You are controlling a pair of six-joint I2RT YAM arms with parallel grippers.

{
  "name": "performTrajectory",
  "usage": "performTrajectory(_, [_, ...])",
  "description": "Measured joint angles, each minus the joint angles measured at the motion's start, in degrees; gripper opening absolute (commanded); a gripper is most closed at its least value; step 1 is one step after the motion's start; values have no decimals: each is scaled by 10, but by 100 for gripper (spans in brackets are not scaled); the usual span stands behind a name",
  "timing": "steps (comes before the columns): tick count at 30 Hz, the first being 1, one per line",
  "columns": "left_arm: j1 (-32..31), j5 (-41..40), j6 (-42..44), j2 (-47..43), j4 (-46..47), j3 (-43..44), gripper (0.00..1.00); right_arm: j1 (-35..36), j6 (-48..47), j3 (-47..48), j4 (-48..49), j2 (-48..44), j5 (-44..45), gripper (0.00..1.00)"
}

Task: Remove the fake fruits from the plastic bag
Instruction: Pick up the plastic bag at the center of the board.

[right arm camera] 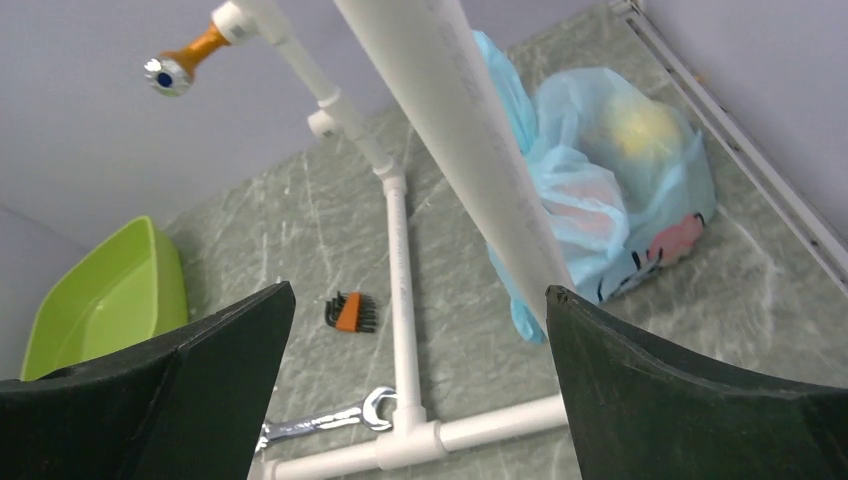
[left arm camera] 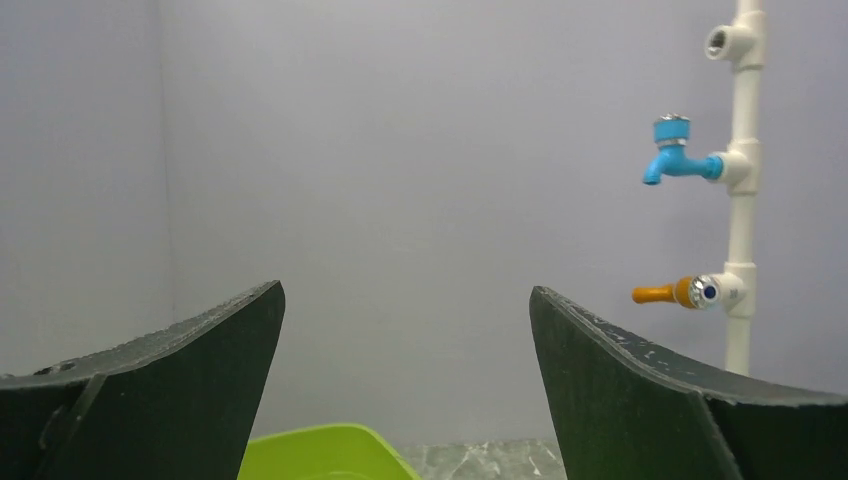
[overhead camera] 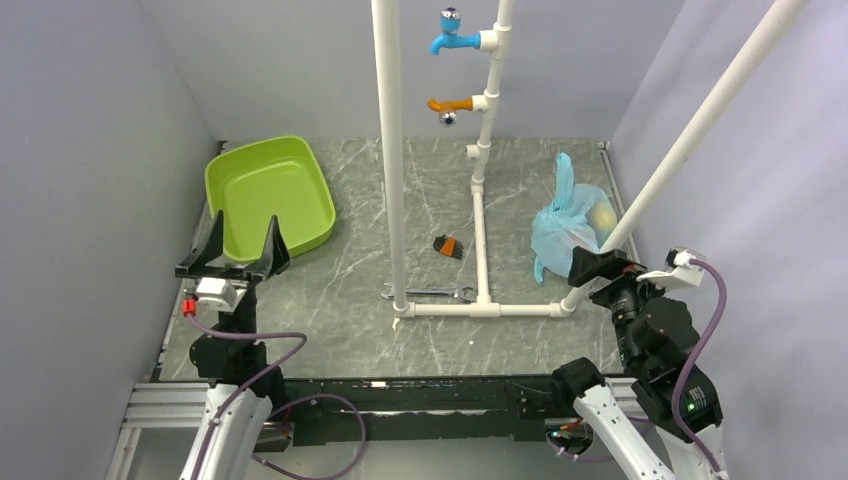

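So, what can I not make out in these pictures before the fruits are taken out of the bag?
Fake fruits: right wrist view, the plastic bag film blurs them; only one yellow shape is sure, so no count.
Bag's left part: right wrist view, the slanted white pipe covers it.
Green tray: left wrist view, cut off by the bottom edge.
Orange-and-black tool: top view, too small to identify.

Translucent light-blue crinkly plastic bag [right arm camera: 600,190], pink cartoon print [right arm camera: 675,240] low on side. Yellow oblong plastic fruit [right arm camera: 640,125] showing through. Lime-green plastic tray [overhead camera: 270,195]. Grey white-veined marble-pattern bench [overhead camera: 340,310]. Small orange-and-black tool [overhead camera: 447,246]. White plastic pipe frame [overhead camera: 480,210], blue tap [overhead camera: 452,38], orange tap [overhead camera: 450,104].
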Motion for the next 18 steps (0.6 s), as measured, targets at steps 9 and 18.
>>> performTrajectory(9, [0, -167, -137, 19, -187, 101, 99, 0, 41, -3, -44, -3, -2, 100])
performTrajectory(18, [0, -218, -194, 80, -428, 242, 99, 0, 78, -27, -33, -3, -147, 100])
